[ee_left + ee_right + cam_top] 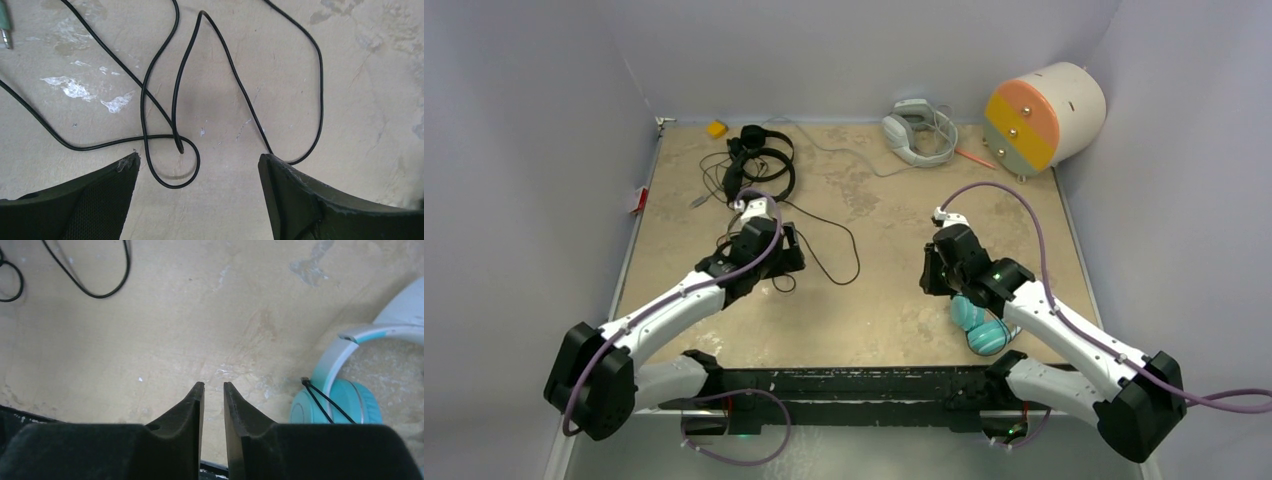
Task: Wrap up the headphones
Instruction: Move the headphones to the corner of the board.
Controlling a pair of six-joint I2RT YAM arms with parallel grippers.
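Where the left gripper [199,157] hangs over the table [350,60], a thin black cord [175,90] lies in slack loops. One long narrow loop stretches straight away from the fingers. A small round loop sits between the fingertips, nearer the left finger [95,200]. Another strand sweeps out wide and slips behind the tip of the right finger [320,205]; whether it touches that finger cannot be told. Far off to the left and ahead of the fingers lies a plug [6,32] with a metal tip and a green collar. These fingers are spread wide and grip nothing.

From above, the cord trails back to the black pairs [759,160]. They are slim and all black, lying flat and overlapped well ahead of the left fingers, their bands curving toward the right.

The right gripper [214,385] has its fingers drawn almost together, with only a thin slit between them and nothing in it; the tips hover over bare table. Just to the right of these fingers lies the teal pair [345,400]. One round teal cup is near the right finger, and a pale band [345,347] arcs from it away from the fingers and off to the right. A short black lead [322,399] crosses the cup's left rim. From above, its cups [979,325] lie partly under the right forearm, lined up toward the near edge.
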